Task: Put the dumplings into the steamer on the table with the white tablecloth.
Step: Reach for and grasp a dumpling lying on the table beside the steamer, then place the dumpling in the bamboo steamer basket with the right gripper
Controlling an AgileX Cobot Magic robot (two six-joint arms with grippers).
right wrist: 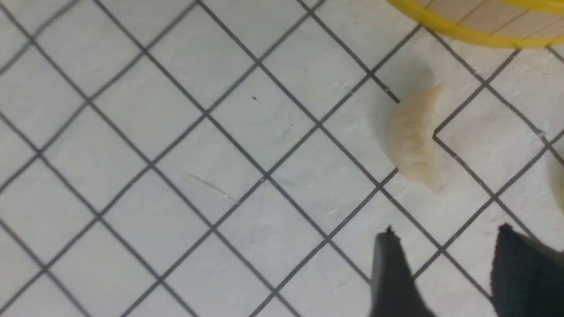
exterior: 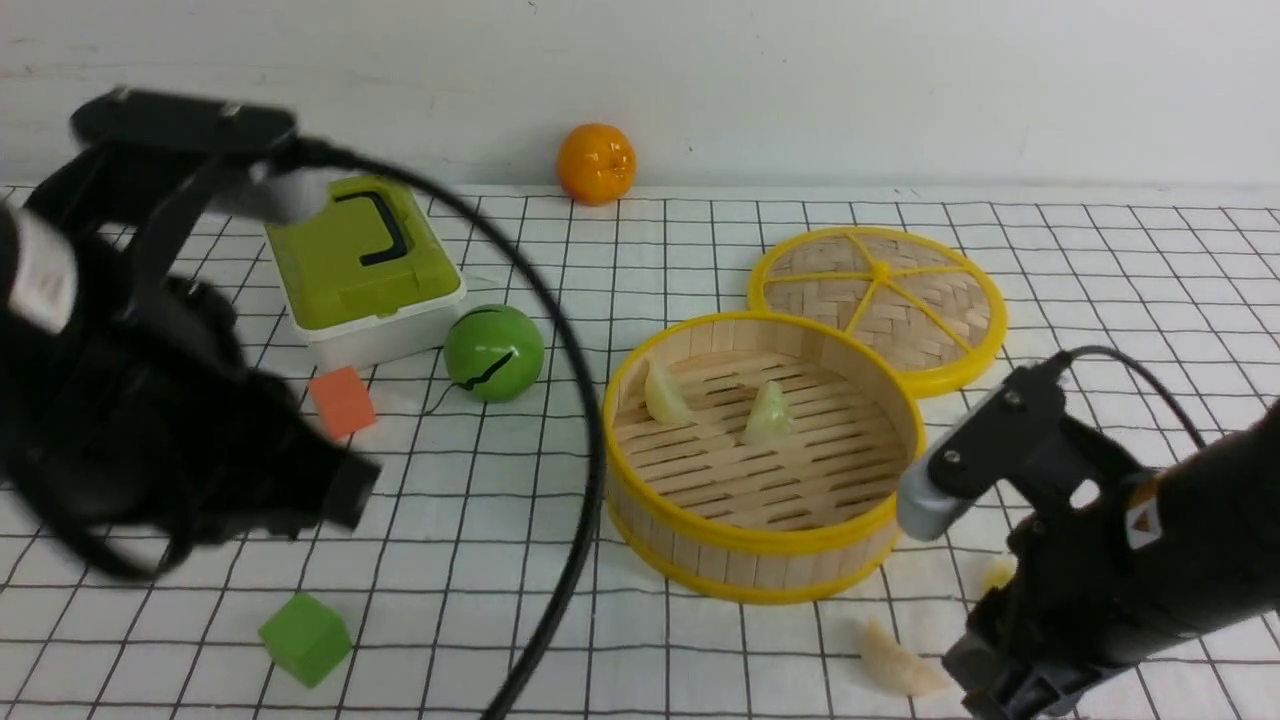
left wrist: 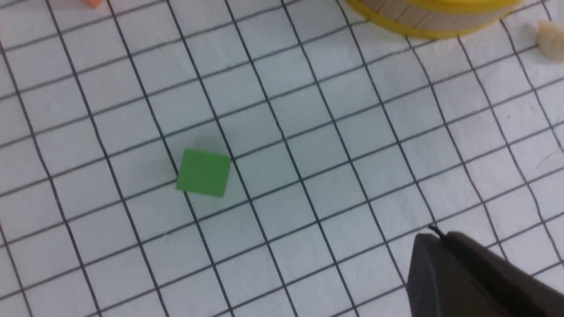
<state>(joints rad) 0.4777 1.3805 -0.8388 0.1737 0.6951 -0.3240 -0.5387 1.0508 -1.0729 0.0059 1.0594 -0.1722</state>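
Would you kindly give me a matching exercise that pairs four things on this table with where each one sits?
Things:
1. green cube
2. orange fruit
3. woven lid
4. pale green dumpling

Places:
A. inside the steamer
B. just behind the steamer, to its right
C. farthest back
D. nearest the front, left of the steamer

Pairs: 1-D, 2-C, 3-B, 4-A.

light: bright, even | shadows: faint on white tablecloth (exterior: 700,250) | wrist views: soft
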